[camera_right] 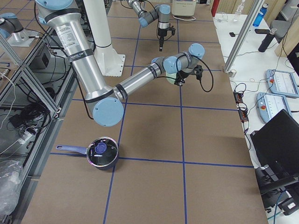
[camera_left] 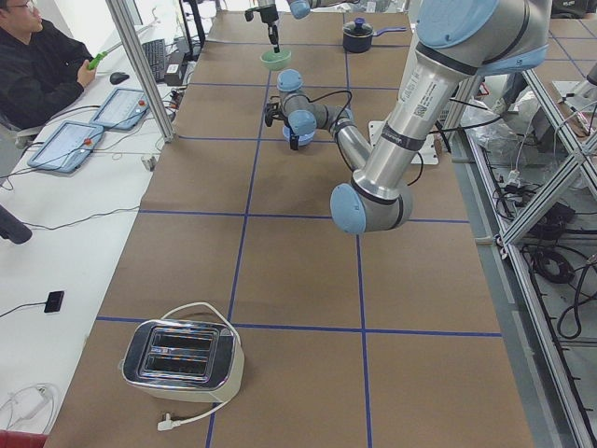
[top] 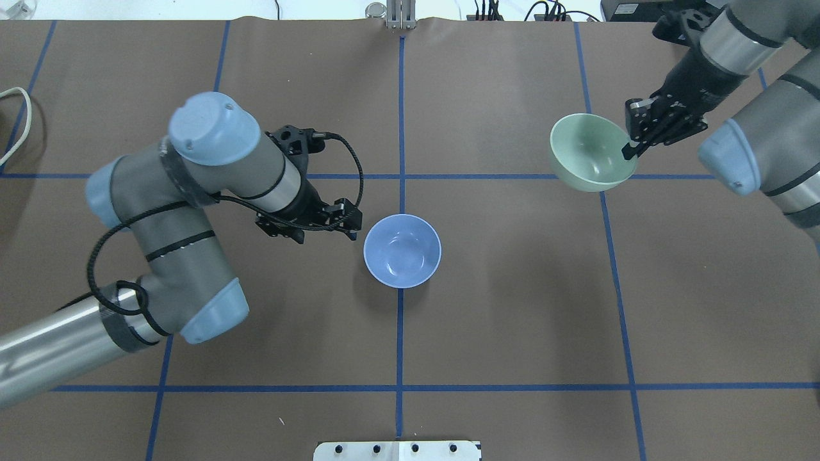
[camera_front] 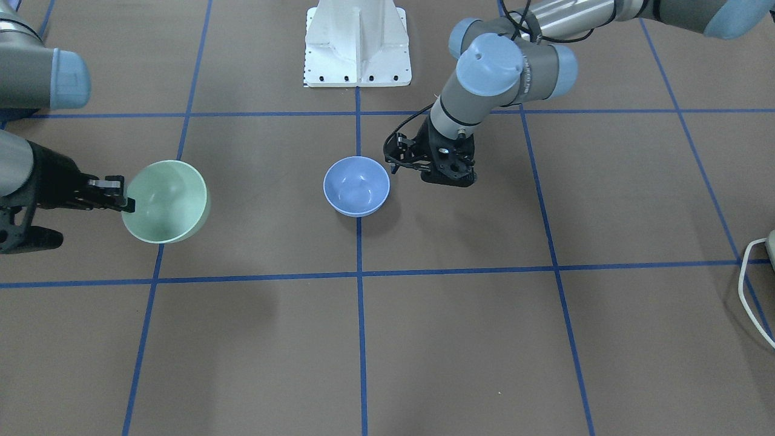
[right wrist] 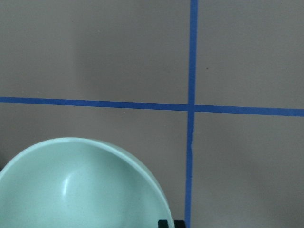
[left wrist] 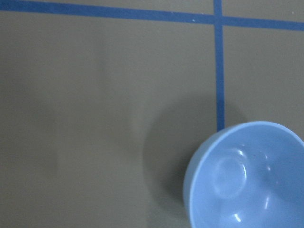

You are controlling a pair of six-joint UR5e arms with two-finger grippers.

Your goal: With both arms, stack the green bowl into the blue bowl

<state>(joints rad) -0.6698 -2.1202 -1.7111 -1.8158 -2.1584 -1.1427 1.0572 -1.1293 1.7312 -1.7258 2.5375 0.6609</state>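
The pale green bowl [camera_front: 166,203] hangs tilted above the table, held by its rim, and shows in the overhead view [top: 589,153] at the far right and in the right wrist view [right wrist: 80,185]. My right gripper [camera_front: 128,204] [top: 628,152] is shut on its rim. The periwinkle-blue bowl [camera_front: 356,186] [top: 402,251] stands upright on the centre line and shows at the lower right of the left wrist view [left wrist: 247,175]. My left gripper [camera_front: 390,163] [top: 353,223] is raised above and beside the blue bowl's rim, apart from it, and looks open and empty.
The white base mount [camera_front: 357,42] stands at the robot's edge. A white cable [camera_front: 757,290] lies at the table's left end near a toaster [camera_left: 182,355]. A dark pot [camera_right: 102,154] sits at the right end. An operator [camera_left: 37,65] sits beside the table.
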